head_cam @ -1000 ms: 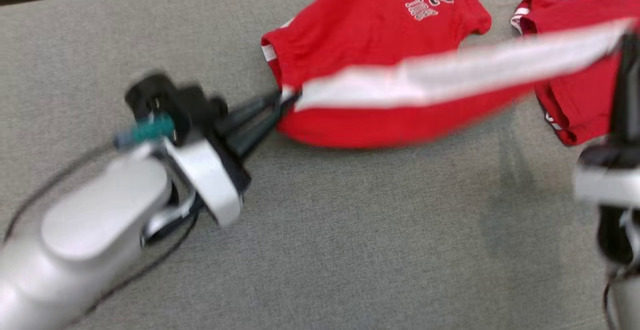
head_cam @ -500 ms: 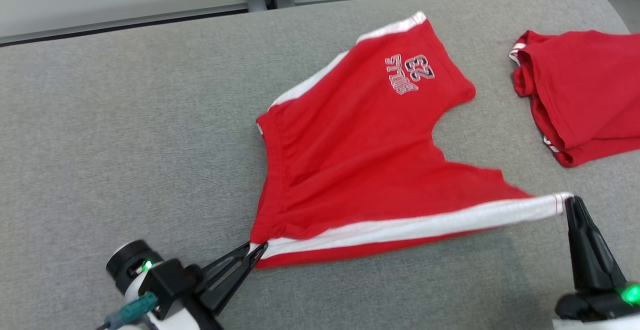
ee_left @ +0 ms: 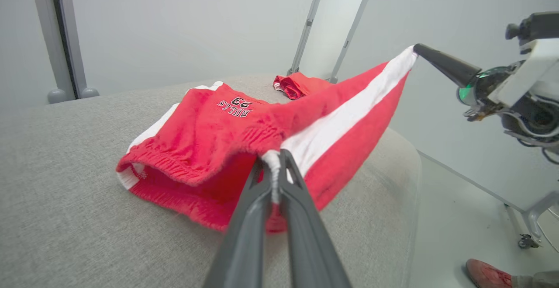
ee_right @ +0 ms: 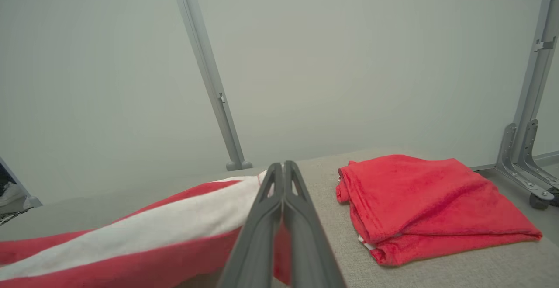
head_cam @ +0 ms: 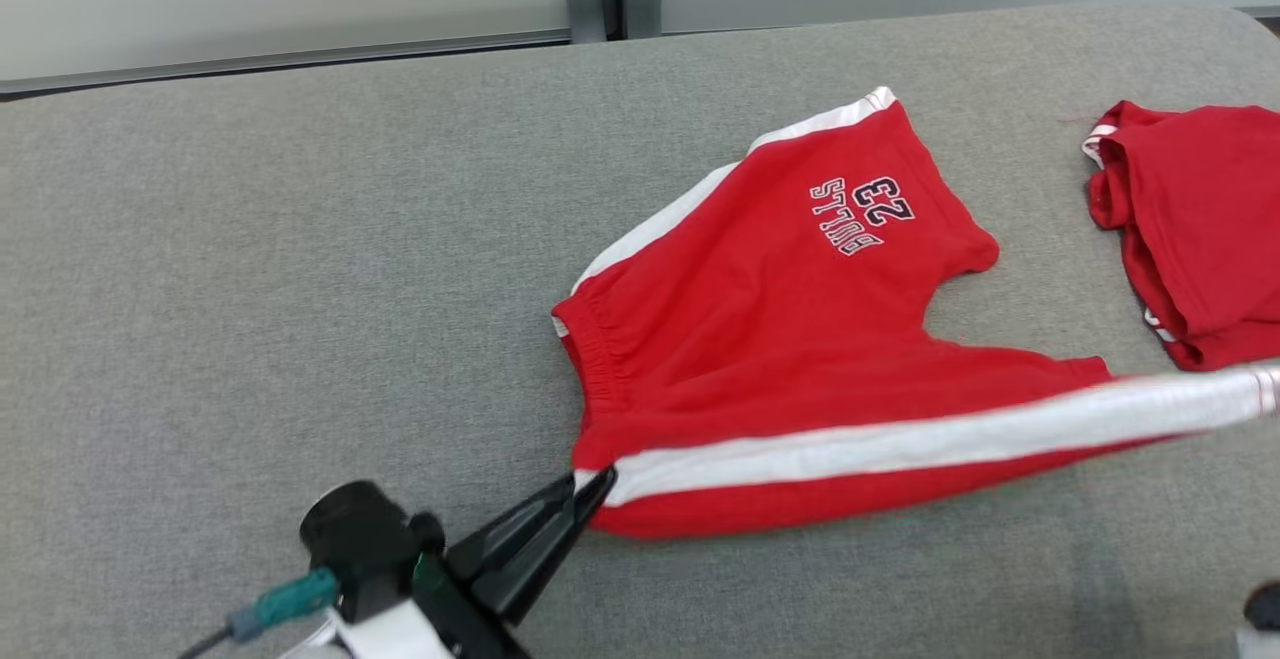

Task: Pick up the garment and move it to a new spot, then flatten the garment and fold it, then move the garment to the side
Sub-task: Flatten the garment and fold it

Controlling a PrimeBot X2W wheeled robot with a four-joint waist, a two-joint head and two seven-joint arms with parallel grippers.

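The garment is a pair of red shorts [head_cam: 790, 339] with a white side stripe and "BULLS 23" print, lying on the grey padded table [head_cam: 250, 269]. My left gripper [head_cam: 597, 482] is shut on the waistband corner at the near end of the stripe, pinched tight in the left wrist view [ee_left: 274, 159]. My right gripper [ee_right: 283, 166] is shut on the leg-hem end of the same stripe; the left wrist view shows it [ee_left: 415, 50] holding that end high. The stripe edge stretches taut between both grippers and lifts off the table toward the right. The far leg lies flat.
A second red garment [head_cam: 1200, 229], folded, lies at the table's far right, just beyond the raised hem [ee_right: 428, 200]. Pale wall panels and metal posts [ee_right: 209, 74] stand behind the table. A person's red shoe [ee_left: 487, 274] is on the floor past the table's right end.
The head camera has shifted, so the whole picture moved. My right gripper has carried the hem end right and up, out past the picture's edge. The left gripper keeps the waistband corner.
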